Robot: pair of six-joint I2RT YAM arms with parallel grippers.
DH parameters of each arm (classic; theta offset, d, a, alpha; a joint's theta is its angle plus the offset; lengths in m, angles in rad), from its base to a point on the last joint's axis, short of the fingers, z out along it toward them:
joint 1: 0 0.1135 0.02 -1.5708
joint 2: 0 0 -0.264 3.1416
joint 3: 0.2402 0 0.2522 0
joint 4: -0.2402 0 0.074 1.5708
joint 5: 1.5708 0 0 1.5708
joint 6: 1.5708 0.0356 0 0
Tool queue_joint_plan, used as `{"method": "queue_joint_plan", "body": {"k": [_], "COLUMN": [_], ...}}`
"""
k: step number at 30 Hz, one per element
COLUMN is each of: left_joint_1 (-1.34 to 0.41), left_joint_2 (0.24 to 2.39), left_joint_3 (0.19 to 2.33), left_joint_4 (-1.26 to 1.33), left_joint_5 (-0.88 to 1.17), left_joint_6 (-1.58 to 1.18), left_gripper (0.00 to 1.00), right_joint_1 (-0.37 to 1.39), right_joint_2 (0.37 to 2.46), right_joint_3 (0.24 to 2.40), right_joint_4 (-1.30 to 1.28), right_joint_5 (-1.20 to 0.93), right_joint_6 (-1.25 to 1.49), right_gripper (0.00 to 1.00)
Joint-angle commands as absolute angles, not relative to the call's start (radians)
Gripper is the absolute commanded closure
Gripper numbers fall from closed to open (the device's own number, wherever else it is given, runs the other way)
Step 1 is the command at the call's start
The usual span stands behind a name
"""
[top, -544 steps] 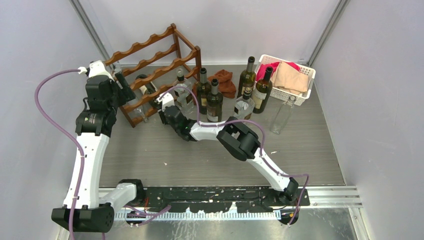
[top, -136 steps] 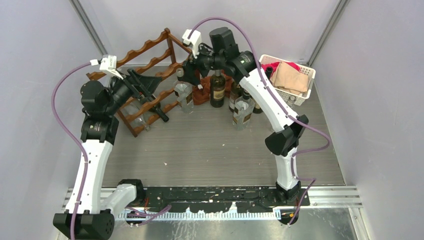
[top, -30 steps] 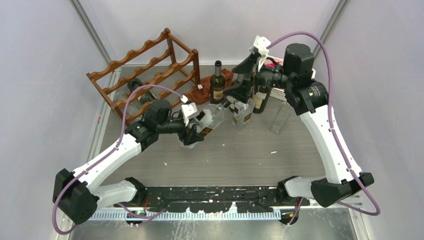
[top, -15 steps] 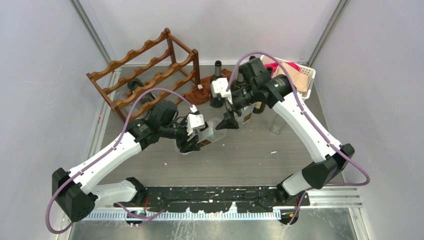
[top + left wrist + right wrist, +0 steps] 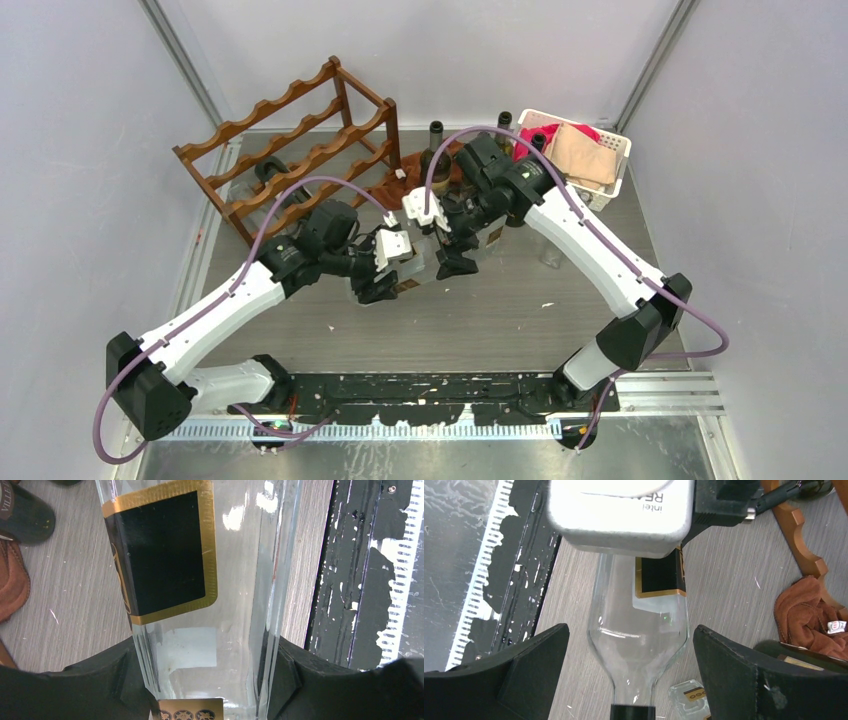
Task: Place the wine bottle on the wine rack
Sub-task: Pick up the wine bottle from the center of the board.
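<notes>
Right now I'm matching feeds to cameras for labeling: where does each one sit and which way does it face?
Top external: high behind the robot, looking down on the wine rack, left arm and right arm.
Left wrist: on the left arm, looking along the clear bottle clamped in the left pincer.
Right wrist: above the bottle's shoulder, looking down through the open right pincer.
Shared: both wrist views show its black-and-gold label.

Top camera's high at the near side, looking down over the whole table, rack far left. Left wrist camera's pressed right up on the clear bottle, base rail at frame right. Right wrist's close on that same bottle, rail at frame left.
</notes>
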State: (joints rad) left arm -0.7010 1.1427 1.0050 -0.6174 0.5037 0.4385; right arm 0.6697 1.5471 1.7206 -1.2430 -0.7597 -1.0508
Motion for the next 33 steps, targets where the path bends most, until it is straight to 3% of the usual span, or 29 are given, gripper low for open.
{"method": "queue_joint_plan", "body": {"k": [1, 7, 9, 10, 13, 14, 16, 18, 21, 22, 29, 33], "left_joint_1": [-0.704, -0.705, -0.704, -0.704, -0.704, -0.704, -0.705, -0.704, -0.704, -0.704, -0.704, -0.703], "left_joint_2": [1.117, 1.118, 1.118, 1.119, 1.121, 1.122, 1.118, 1.112, 1.071, 1.049, 0.897, 0.808], "left_joint_3": [1.077, 1.081, 1.080, 1.080, 1.078, 1.077, 1.075, 1.067, 1.002, 0.977, 0.896, 0.918], "left_joint_4": [-0.479, -0.472, -0.475, -0.475, -0.469, -0.464, -0.458, -0.448, -0.390, -0.363, -0.343, -0.357], "left_joint_5": [0.556, 0.563, 0.561, 0.562, 0.562, 0.562, 0.557, 0.548, 0.543, 0.546, 0.502, 0.317], "left_joint_6": [0.441, 0.434, 0.435, 0.435, 0.431, 0.425, 0.414, 0.392, 0.352, 0.342, 0.275, 0.168], "left_gripper": [1.00, 1.00, 1.00, 1.00, 1.00, 0.99, 0.89, 0.50, 0.04, 0.01, 0.00, 0.00], "right_joint_1": [0.692, 0.704, 0.705, 0.705, 0.704, 0.704, 0.703, 0.700, 0.686, 0.682, 0.664, 0.662], "right_joint_2": [1.523, 1.528, 1.524, 1.523, 1.517, 1.515, 1.510, 1.497, 1.468, 1.457, 1.411, 1.377], "right_joint_3": [1.681, 1.661, 1.661, 1.661, 1.661, 1.661, 1.658, 1.645, 1.603, 1.589, 1.504, 1.442], "right_joint_4": [-1.133, -1.092, -1.082, -1.081, -1.089, -1.089, -1.088, -1.069, -0.993, -0.970, -0.837, -0.730], "right_joint_5": [-0.714, -0.690, -0.683, -0.683, -0.689, -0.691, -0.697, -0.702, -0.721, -0.724, -0.731, -0.715], "right_joint_6": [-0.981, -0.956, -0.951, -0.951, -0.957, -0.959, -0.960, -0.949, -0.887, -0.870, -0.742, -0.656], "right_gripper": [0.01, 0.12, 0.20, 0.27, 0.73, 0.85, 0.98, 0.99, 0.99, 0.99, 0.99, 0.99]}}
